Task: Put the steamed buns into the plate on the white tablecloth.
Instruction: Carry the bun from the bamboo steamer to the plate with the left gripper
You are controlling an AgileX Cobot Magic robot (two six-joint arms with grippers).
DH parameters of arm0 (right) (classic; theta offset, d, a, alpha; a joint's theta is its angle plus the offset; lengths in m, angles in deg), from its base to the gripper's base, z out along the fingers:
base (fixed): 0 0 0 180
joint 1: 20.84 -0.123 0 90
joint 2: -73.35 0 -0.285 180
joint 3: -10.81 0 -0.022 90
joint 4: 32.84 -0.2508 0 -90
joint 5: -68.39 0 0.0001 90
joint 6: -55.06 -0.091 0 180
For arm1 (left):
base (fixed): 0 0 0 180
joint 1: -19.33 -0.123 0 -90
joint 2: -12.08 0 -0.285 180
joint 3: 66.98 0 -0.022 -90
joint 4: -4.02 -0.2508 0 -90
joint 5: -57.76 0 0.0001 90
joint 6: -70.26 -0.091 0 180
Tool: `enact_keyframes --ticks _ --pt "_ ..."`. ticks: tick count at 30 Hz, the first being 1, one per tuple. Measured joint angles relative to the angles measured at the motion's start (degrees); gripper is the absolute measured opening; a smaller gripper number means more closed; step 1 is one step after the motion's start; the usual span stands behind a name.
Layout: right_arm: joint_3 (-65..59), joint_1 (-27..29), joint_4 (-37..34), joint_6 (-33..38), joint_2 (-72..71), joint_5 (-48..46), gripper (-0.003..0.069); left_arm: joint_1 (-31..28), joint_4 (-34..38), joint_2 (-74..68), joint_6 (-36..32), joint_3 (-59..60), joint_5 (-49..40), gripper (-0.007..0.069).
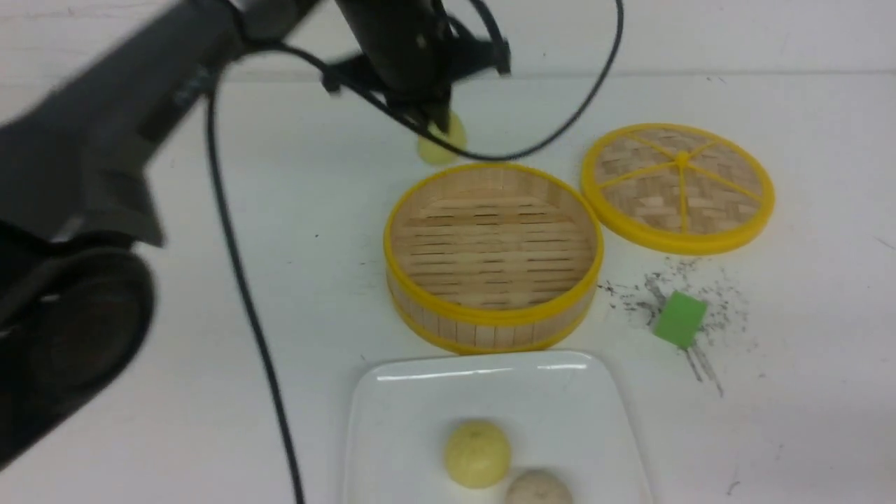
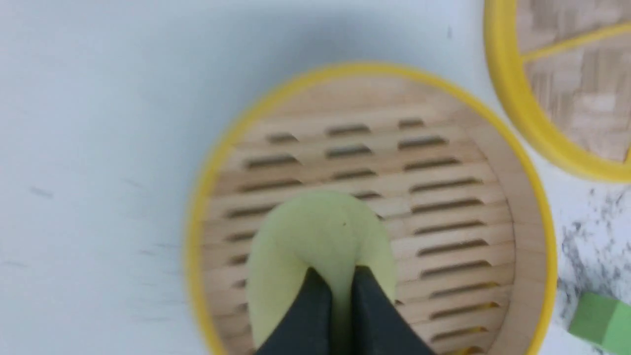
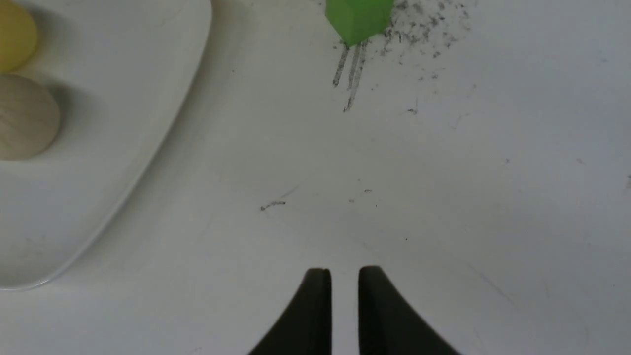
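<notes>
Your left gripper [image 2: 335, 276] has its tips clamped on a yellow-green bun [image 2: 315, 231], beyond the steamer [image 1: 493, 245]. Your right gripper [image 3: 344, 276] has its tips slightly apart, nothing between them. Nearer you, the plate [image 1: 420, 413] holds a yellow bun [image 1: 478, 453] and an off-white bun [image 1: 539, 488]. The lid [image 1: 644, 189] and green cube [image 1: 680, 319] lie right of the steamer on the tablecloth [image 1: 791, 336].

Left arm [image 1: 175, 84] blurred — soft shadow beside buns [image 3: 24, 118].
</notes>
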State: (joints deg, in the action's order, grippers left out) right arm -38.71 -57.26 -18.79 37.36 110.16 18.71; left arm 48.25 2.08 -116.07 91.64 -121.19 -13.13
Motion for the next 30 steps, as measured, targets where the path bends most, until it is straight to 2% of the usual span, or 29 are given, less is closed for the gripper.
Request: enact_keyframes --ticks 3,7,11,15,18,21,24,27,30 --pt "0.0 0.0 -0.1 0.0 0.0 -0.1 0.0113 1.5 -4.0 6.4 -0.6 2.0 0.0 0.0022" --pt "0.0 0.0 -0.1 0.0 0.0 -0.1 0.0114 5.0 -4.0 14.0 -1.7 9.3 0.0 0.0022" --pt "0.0 0.0 -0.1 0.0 0.0 -0.1 0.0118 6.9 -3.0 22.3 -1.8 22.6 0.0 0.0022" --pt "0.0 0.0 -0.1 0.0 0.0 -0.1 0.0119 6.9 -2.6 29.3 1.0 36.0 0.0 0.0022" --pt "0.0 0.0 -0.2 0.0 0.0 -0.1 0.0122 6.9 0.5 34.3 4.2 48.7 0.0 0.0022" --pt "0.0 0.0 -0.2 0.0 0.0 -0.1 0.0125 7.8 3.0 36.4 6.0 57.2 2.3 0.0023" --pt "0.0 0.0 -0.3 0.0 0.0 -0.1 0.0126 11.8 5.1 36.6 9.0 68.0 10.2 0.0027" --pt "0.0 0.0 -0.3 0.0 0.0 -0.1 0.0129 14.3 5.8 34.9 12.7 72.7 14.5 0.0039" --pt "0.0 0.0 -0.6 0.0 0.0 -0.1 0.0132 14.3 5.7 33.1 13.8 73.7 16.9 0.0062"
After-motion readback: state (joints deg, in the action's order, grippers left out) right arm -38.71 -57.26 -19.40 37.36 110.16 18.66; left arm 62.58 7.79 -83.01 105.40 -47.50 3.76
